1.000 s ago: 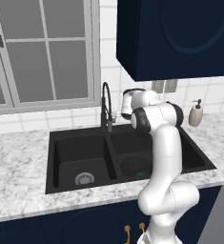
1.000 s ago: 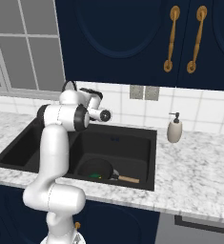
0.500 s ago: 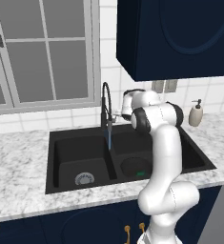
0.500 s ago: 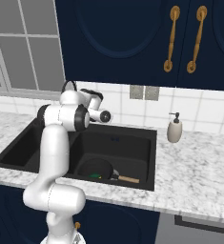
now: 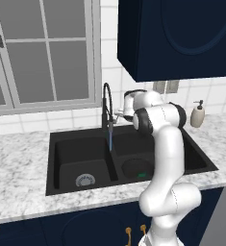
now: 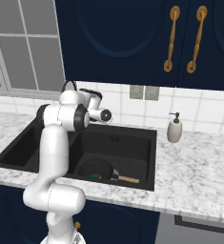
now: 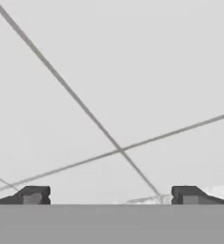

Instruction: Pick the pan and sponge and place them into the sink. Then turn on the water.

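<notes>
Pale blue water (image 5: 110, 139) runs from the faucet (image 5: 106, 103), so the tap step looks done or all but done. The stream starts just beside the claw and drops to the sink's (image 5: 201, 158) centre divider, below the claw.

Claw (image 7: 108, 195): fingers (image 7: 33, 194) spread wide, nothing between them. It points at white wall tile (image 7: 132, 71) close ahead; grout lines cross right in front of it.

Task items:
- Pan (image 6: 96, 169) lies flat on the floor of the right basin, well below the claw, tan handle pointing away toward the right.
- Sponge (image 6: 94, 176) is a small green patch on the pan's near edge, also well below the claw. Can't tell if it sits inside the pan or against its rim.
- Soap bottle (image 6: 174, 129) stands on the worktop (image 6: 199, 171), well off to the claw's right, upright.

How I'd finish this cleanly:
- Back the claw straight away from the wall first; a sideways swing risks clipping the faucet arch or its lever and changing the flow.
- Keep the fingers spread during retreat so nothing snags.
- Stay above the basin rim; no reason to dip toward the pan.
- Confirm the stream is steady before calling it done.
</notes>
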You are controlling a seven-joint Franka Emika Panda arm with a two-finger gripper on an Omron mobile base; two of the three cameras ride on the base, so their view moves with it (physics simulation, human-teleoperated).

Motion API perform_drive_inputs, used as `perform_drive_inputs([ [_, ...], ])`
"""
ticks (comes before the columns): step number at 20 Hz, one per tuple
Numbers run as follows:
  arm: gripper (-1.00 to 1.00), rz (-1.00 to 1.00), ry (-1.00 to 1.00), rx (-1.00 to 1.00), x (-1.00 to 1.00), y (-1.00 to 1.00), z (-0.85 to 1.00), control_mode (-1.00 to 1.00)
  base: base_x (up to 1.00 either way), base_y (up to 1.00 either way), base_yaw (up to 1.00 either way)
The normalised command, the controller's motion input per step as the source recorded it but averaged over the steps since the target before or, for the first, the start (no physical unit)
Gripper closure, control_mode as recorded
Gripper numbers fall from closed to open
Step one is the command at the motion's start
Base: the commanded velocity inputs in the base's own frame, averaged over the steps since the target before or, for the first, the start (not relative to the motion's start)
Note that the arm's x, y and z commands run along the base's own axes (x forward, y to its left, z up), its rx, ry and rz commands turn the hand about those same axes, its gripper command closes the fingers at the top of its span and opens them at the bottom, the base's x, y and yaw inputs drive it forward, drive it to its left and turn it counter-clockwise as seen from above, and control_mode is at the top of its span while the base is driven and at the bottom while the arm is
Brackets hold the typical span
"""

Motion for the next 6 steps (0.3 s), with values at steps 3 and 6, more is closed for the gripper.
perform_drive_inputs([
  [3,-1.0,0.0,-0.08,0.05,-0.59,-1.0,0.81,-1.0,0.0,0.0,0.0],
  [6,-1.0,0.0,-0.12,0.04,-0.57,-1.0,0.76,-1.0,0.0,0.0,0.0],
])
